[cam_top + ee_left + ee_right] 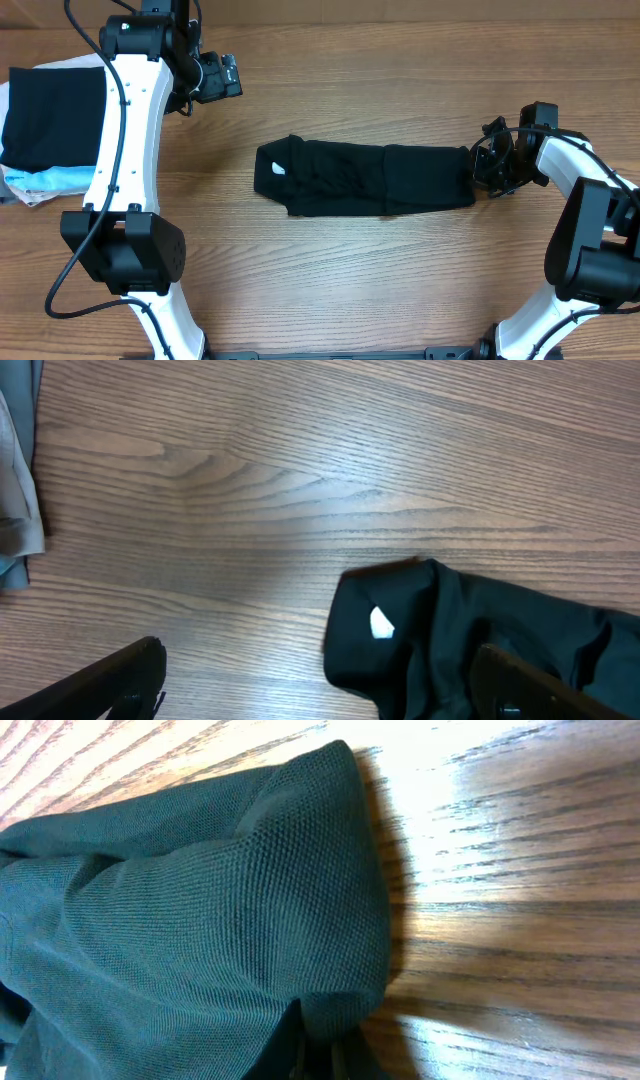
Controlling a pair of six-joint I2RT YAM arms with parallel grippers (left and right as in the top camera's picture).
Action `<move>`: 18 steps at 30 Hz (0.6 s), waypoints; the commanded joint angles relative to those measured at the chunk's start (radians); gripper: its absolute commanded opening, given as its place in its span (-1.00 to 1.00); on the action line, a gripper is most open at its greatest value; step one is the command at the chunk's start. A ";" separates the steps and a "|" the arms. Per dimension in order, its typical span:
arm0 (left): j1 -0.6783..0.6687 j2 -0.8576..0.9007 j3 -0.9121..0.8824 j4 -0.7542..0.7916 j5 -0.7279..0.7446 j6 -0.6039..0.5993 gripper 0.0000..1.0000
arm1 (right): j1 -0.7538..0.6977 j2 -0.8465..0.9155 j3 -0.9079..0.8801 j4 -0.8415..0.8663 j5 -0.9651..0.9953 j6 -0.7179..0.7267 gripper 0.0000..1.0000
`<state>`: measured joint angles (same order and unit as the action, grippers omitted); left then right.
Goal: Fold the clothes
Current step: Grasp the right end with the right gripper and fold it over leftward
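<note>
Knit weave of T-shirt [250,900] only wrist-close.

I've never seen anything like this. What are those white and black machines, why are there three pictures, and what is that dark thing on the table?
The white and black machines are two robot arms at a wooden table. One picture comes from a fixed camera above the table; the other two come from small cameras on each arm's wrist, so they show close-ups.

The dark thing is a black T-shirt of soft fabric, already folded into a long strip in the middle of the table. The small white mark on it is a logo.

The right gripper, a two-finger pincer, is shut on the strip's right end; its close-up shows the fabric bunched up near the lens. The left gripper hangs open above the table, holding nothing.

At the far left edge lies a stack of folded clothes, black on top with pale blue and white beneath.
</note>
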<state>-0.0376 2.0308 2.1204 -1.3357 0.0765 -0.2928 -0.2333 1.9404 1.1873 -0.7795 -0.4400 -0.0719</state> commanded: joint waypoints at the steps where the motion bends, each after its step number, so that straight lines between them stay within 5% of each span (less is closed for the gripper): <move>1: -0.002 0.003 0.002 0.001 -0.009 0.001 1.00 | -0.039 0.006 0.046 -0.027 0.023 -0.003 -0.92; 18: -0.002 0.003 0.002 0.001 -0.009 0.001 1.00 | -0.294 0.005 0.496 -0.387 0.035 -0.004 -0.92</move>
<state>-0.0376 2.0308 2.1204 -1.3357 0.0765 -0.2928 -0.5320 1.9499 1.6154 -1.1393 -0.4019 -0.0719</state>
